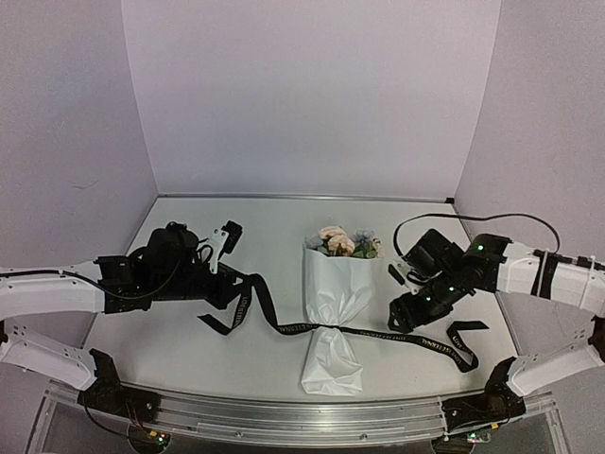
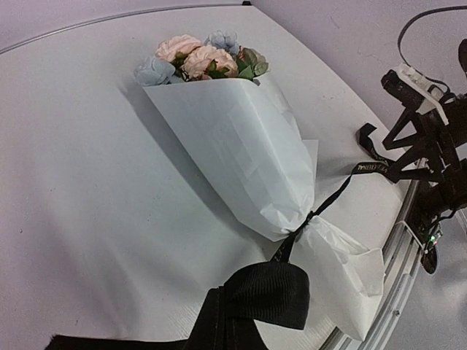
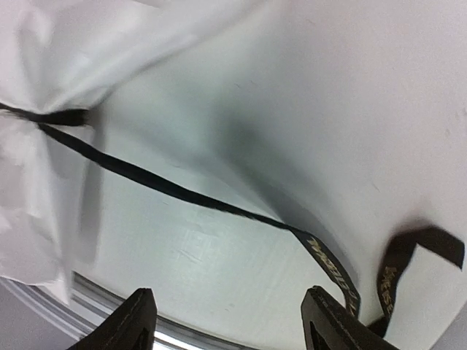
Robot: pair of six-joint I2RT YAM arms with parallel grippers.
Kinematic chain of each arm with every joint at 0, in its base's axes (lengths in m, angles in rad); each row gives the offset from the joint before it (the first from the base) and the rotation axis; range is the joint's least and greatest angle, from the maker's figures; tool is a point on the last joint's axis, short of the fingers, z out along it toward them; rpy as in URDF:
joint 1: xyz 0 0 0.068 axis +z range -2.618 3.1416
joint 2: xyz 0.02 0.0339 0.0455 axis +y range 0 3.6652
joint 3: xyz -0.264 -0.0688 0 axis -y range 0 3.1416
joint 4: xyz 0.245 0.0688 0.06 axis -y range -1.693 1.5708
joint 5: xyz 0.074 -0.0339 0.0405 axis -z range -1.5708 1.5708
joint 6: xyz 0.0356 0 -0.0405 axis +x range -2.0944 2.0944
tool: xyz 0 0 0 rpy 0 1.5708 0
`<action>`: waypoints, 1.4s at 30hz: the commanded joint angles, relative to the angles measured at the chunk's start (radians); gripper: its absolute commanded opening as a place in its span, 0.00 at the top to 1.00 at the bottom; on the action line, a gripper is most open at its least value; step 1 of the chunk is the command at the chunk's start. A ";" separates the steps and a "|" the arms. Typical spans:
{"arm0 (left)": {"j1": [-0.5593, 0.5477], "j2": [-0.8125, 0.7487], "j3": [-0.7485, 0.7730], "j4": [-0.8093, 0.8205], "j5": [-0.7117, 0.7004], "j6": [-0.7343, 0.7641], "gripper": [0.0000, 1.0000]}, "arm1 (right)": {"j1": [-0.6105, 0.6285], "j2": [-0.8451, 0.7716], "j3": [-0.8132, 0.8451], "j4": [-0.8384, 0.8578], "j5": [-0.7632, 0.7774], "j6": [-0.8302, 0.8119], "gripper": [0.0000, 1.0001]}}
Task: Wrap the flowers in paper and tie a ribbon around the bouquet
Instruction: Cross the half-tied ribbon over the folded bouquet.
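Fig.: table (image 1: 189, 350) w/ wrapped bouquet (image 1: 333, 303) lying mid-table, ribbon (image 1: 416, 338) cinched round its neck. My L claw (image 1: 225, 272) is clamped on one ribbon end. My R claw (image 3: 228, 292) gapes empty over the other. Risk: unopposed L pull drags the bouquet or slackens the cinch.

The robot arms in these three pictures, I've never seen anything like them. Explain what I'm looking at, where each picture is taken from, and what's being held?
Two white robot arms sit at the near edge of the table, each ending in a two-finger gripper. The wide picture comes from a camera overhead; the other two come from cameras on each wrist. On it lies the bouquet, flowers in white paper, with a black ribbon tied around it. The left gripper is shut, apparently pinching one ribbon end. The right gripper is open and empty.
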 commanded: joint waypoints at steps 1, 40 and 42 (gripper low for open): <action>-0.001 -0.025 0.072 0.009 0.014 0.029 1.00 | 0.086 0.136 0.159 0.218 -0.125 -0.039 0.30; -0.003 -0.054 0.068 -0.049 -0.016 0.006 1.00 | 0.341 0.654 0.656 0.459 -0.061 0.125 0.61; -0.003 -0.049 0.069 -0.049 -0.018 0.007 1.00 | 0.341 0.652 0.653 0.450 -0.068 0.128 0.69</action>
